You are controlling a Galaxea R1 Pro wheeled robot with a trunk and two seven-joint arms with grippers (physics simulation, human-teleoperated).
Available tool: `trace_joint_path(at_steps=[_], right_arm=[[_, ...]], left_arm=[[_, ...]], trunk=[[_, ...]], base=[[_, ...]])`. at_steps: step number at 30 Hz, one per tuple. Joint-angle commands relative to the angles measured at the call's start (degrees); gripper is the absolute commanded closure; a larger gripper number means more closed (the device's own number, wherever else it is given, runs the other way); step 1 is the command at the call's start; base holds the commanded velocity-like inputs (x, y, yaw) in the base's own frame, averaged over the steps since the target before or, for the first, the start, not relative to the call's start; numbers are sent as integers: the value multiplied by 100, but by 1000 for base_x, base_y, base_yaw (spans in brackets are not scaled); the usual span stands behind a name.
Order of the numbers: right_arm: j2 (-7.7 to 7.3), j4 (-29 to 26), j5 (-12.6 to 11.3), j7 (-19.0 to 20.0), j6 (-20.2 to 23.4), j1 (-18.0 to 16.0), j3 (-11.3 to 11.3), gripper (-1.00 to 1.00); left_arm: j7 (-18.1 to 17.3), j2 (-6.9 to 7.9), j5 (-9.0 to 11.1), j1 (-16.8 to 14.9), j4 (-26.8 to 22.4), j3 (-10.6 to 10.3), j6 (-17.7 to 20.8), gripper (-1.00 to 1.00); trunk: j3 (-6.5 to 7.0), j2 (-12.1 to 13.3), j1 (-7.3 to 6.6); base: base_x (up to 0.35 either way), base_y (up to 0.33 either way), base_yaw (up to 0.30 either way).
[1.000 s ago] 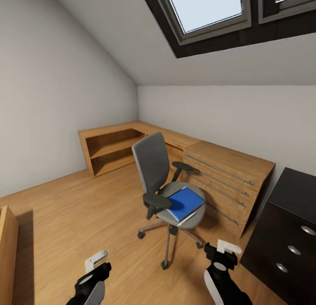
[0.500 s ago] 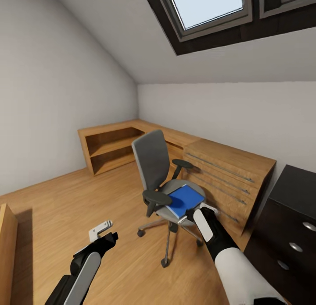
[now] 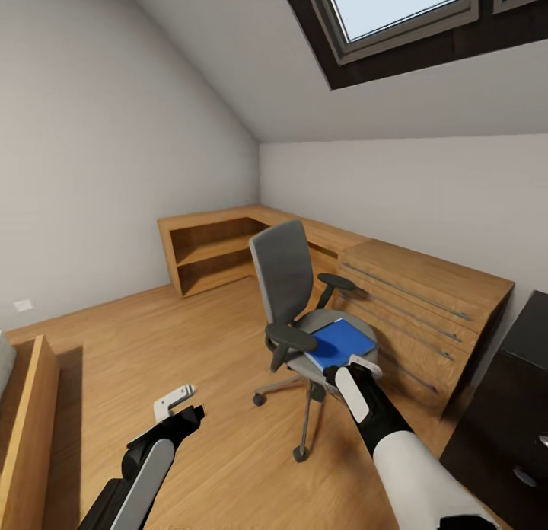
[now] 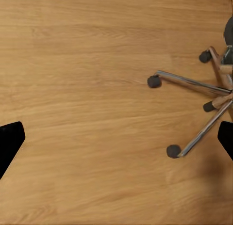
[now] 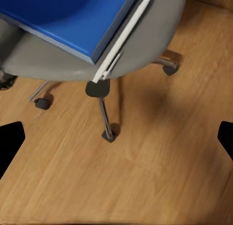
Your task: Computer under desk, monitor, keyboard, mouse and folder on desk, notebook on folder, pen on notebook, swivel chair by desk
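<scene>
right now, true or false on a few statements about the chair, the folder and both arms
1. The blue folder lies on the swivel chair seat. True.
2. The right gripper is shut on the folder. False: its fingers stand open, short of the seat.
3. The left gripper holds a mouse. False: it is open and empty over the wood floor.
4. The chair stands in front of light-wood cabinets. True.

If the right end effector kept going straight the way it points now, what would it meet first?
Probably bare wooden floor just in front of the swivel chair. The right end effector aims below the seat edge and blue folder; depth is unclear.
</scene>
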Motion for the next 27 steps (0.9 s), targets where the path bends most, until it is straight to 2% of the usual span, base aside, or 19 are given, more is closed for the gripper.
trace_joint_path(at_steps=[1, 3, 8, 16, 27], right_arm=[[0, 3, -22, -39, 15, -2, 51, -100], [0, 15, -1, -44, 5, -2, 111, -100], [-15, 19, 27, -41, -3, -2, 168, -100], [-31, 15, 186, -50, -3, -2, 170, -100], [-73, 0, 193, -39, 2, -2, 153, -100]], left_arm=[[47, 0, 46, -6, -4, -8, 14, -100], [43, -4, 50, -7, -1, -12, 18, -100], [39, -8, 57, -6, 2, -15, 22, -100], [29, 0, 58, -6, 122, -16, 40, -100], [29, 9, 46, -2, 126, -9, 32, -100]], trunk=[[-27, -45, 22], [-67, -125, 66], [-77, -125, 66], [-79, -125, 66], [-79, -125, 66]], base=[[0, 0, 264], [0, 0, 265], [0, 0, 204], [0, 0, 19], [0, 0, 0]])
